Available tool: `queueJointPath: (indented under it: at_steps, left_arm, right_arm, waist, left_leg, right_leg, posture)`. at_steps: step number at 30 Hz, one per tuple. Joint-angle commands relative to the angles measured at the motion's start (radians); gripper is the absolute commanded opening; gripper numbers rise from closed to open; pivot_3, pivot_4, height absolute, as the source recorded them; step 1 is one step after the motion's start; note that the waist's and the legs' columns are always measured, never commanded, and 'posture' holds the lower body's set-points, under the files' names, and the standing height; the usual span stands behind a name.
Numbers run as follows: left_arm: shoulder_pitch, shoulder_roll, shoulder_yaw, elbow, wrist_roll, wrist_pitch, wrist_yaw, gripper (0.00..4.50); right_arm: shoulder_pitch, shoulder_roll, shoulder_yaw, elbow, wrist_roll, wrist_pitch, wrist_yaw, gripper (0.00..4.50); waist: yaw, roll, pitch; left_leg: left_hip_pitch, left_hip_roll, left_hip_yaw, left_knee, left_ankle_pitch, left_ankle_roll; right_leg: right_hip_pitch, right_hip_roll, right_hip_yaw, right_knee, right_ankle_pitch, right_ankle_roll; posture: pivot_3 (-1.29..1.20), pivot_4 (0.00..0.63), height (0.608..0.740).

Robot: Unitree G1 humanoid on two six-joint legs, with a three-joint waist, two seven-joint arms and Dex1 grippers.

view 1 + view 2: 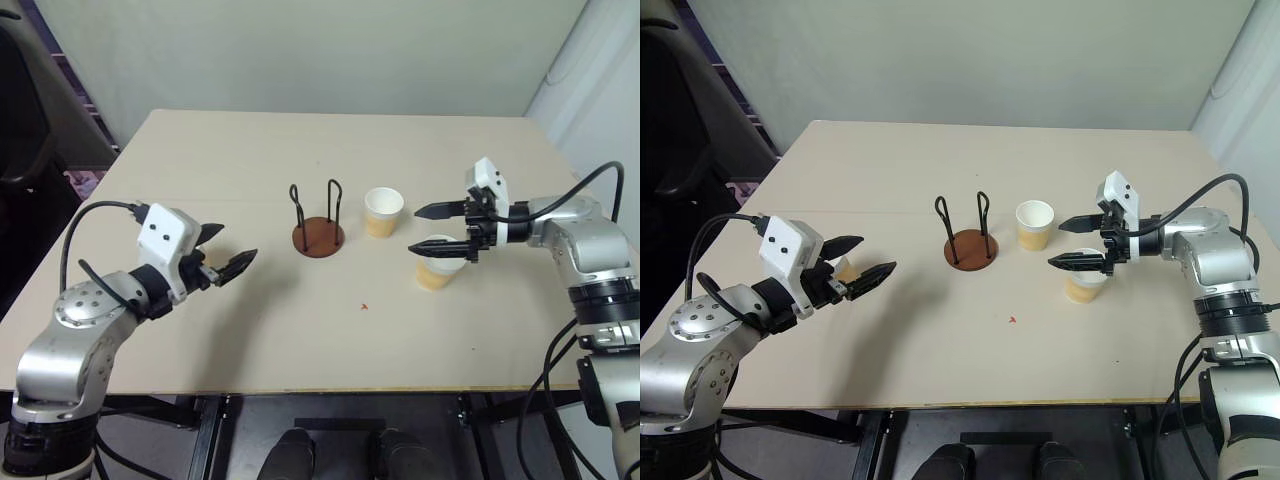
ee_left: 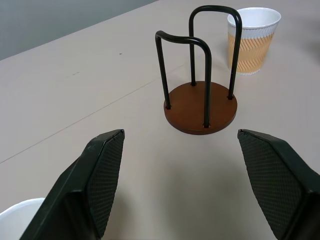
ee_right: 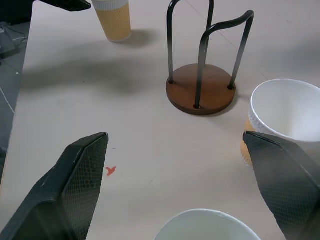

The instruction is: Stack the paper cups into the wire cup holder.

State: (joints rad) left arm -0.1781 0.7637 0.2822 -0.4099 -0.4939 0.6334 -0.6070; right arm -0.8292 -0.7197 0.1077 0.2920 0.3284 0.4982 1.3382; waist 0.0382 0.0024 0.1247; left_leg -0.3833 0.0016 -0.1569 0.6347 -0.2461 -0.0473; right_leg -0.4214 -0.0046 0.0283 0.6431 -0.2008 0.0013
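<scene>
- Pale table [image 1: 300,340] lies bare along its near edge.
- Right gripper [image 1: 436,230]: jaws wide, empty, above one paper cup [image 1: 437,270].
- Left gripper [image 1: 226,250]: jaws wide, empty; another cup [image 1: 847,270] beside it.
- Third cup [image 1: 383,212] stands just beside the wire cup holder [image 1: 318,228], mid-table, open room around.

Light bright and even, comes from above. Table [image 1: 300,340] pale, no glare. Soft grey shadows: small one beside holder [image 1: 318,237], one beside far cup [image 1: 384,212], wide faint one on table beside left gripper [image 1: 218,258]. Left edge of head views dark. Head views clear in middle, table edges bend a little near corners. Wrist views: black fingers [image 2: 95,175] close up and a bit soft, holder sharp. Near cup rim [image 3: 205,225] at right wrist view's edge blurry. Back wall dull grey.
</scene>
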Motion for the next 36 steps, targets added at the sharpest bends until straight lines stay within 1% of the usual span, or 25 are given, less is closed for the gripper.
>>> queueJointPath:
  at_steps: [1, 6, 12, 19, 22, 26, 29, 32, 36]
  left_arm:
    - [-0.04, 0.016, 0.016, 0.005, -0.001, -0.011, -0.009, 3.87]
    - [-0.065, 0.017, 0.001, 0.021, 0.006, -0.014, -0.02, 3.87]
    - [-0.168, -0.008, -0.058, 0.068, 0.035, -0.032, -0.015, 3.87]
    - [-0.271, -0.039, -0.15, 0.195, 0.105, -0.079, -0.024, 3.87]
    - [-0.31, -0.064, -0.192, 0.24, 0.131, -0.103, -0.034, 3.87]
    - [-0.366, -0.131, -0.247, 0.32, 0.158, -0.134, -0.038, 3.87]
    - [-0.39, -0.162, -0.294, 0.372, 0.184, -0.154, -0.065, 3.87]
    - [-0.415, -0.185, -0.317, 0.432, 0.213, -0.182, -0.069, 3.87]
    - [-0.467, -0.244, -0.341, 0.537, 0.252, -0.233, -0.056, 3.87]
  right_arm:
    - [0.008, -0.028, -0.034, -0.057, 0.017, 0.008, 0.003, 4.5]
    - [0.015, -0.035, -0.044, -0.075, 0.022, 0.02, -0.006, 4.5]
    - [-0.003, -0.033, -0.043, -0.064, 0.013, 0.02, -0.025, 4.5]
    - [0.059, -0.072, -0.085, -0.149, 0.04, 0.063, -0.054, 4.5]
    - [0.092, -0.079, -0.105, -0.188, 0.052, 0.083, -0.076, 4.5]
    - [0.119, -0.091, -0.121, -0.223, 0.066, 0.102, -0.099, 4.5]
    - [0.129, -0.099, -0.129, -0.239, 0.07, 0.113, -0.111, 4.5]
    - [0.137, -0.109, -0.141, -0.253, 0.075, 0.122, -0.121, 4.5]
    - [0.156, -0.124, -0.155, -0.275, 0.086, 0.133, -0.135, 4.5]
  waist:
    - [0.0, 0.0, 0.0]
    - [0.0, 0.0, 0.0]
    - [0.002, 0.0, 0.0]
    - [0.003, -0.001, 0.0]
    - [0.005, -0.001, 0.001]
    - [0.007, -0.001, 0.001]
    - [0.008, -0.001, 0.001]
    - [0.008, -0.001, 0.001]
    - [0.01, -0.001, 0.001]
  left_leg:
    - [0.0, 0.0, 0.0, 0.0, 0.0, 0.0]
    - [0.0, 0.0, 0.001, 0.0, 0.0, 0.0]
    - [0.0, 0.0, 0.0, 0.0, 0.0, -0.001]
    - [0.0, 0.0, 0.0, 0.0, 0.001, -0.001]
    - [-0.001, 0.0, 0.0, 0.001, 0.001, -0.002]
    - [-0.002, 0.0, 0.001, 0.002, 0.001, -0.002]
    - [-0.002, 0.0, 0.001, 0.003, 0.001, -0.002]
    - [-0.002, 0.0, 0.002, 0.003, 0.001, -0.001]
    - [-0.002, -0.001, 0.004, 0.004, 0.001, -0.001]
  right_leg:
    - [0.0, 0.0, 0.0, 0.0, 0.0, 0.0]
    - [0.0, 0.0, 0.0, 0.0, 0.0, 0.0]
    - [0.0, 0.0, 0.0, 0.0, 0.0, 0.0]
    - [0.0, 0.0, 0.0, -0.001, 0.001, 0.001]
    - [0.0, 0.0, 0.0, -0.001, 0.001, 0.001]
    - [0.0, 0.0, 0.001, -0.001, 0.002, 0.002]
    - [0.001, 0.0, 0.001, -0.001, 0.002, 0.003]
    - [0.001, 0.0, 0.001, -0.001, 0.002, 0.003]
    - [0.001, 0.0, 0.0, -0.001, 0.002, 0.004]
  posture:
    - [0.0, 0.15, 0.74]
    - [0.0, 0.15, 0.74]
    - [0.0, 0.15, 0.74]
    - [0.0, 0.15, 0.74]
    - [0.0, 0.15, 0.74]
    - [0.0, 0.15, 0.74]
    - [0.0, 0.15, 0.74]
    - [0.0, 0.15, 0.74]
    - [0.0, 0.15, 0.74]
